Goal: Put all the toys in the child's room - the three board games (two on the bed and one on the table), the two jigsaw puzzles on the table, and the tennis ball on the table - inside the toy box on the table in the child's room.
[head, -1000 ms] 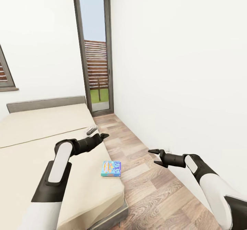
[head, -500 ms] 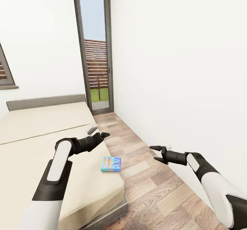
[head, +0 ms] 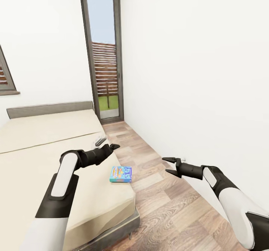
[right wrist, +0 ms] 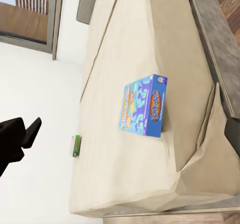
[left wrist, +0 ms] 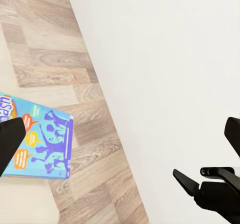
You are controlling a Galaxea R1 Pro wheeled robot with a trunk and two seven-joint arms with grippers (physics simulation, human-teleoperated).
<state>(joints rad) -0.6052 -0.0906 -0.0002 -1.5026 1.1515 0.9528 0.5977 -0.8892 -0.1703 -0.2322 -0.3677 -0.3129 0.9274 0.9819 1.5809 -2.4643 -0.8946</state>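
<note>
A flat blue board game box (head: 120, 174) with cartoon figures lies on the beige bed (head: 41, 138), close to the mattress's side edge. It shows again as the blue box (left wrist: 42, 145) and the blue box (right wrist: 144, 106). A second small board game (right wrist: 76, 146), green and white, rests toward the far left side of the mattress; in the head view this box (head: 99, 141) is out of sight. The left gripper hovers open over the bed's edge, up-bed of the blue box. My right gripper (head: 168, 165) hangs open above the floor, to the right of the bed.
A strip of wood-plank floor (head: 157, 206) runs between the bed and the white wall (head: 194, 75) on the right. A tall glazed door (head: 104, 56) stands at the far end. The bed's grey headboard (head: 48, 109) is against the far wall.
The whole picture has shifted slightly, with the bed and blue box now a bit higher in view. Both arms keep the same pose and both grippers stay open.
</note>
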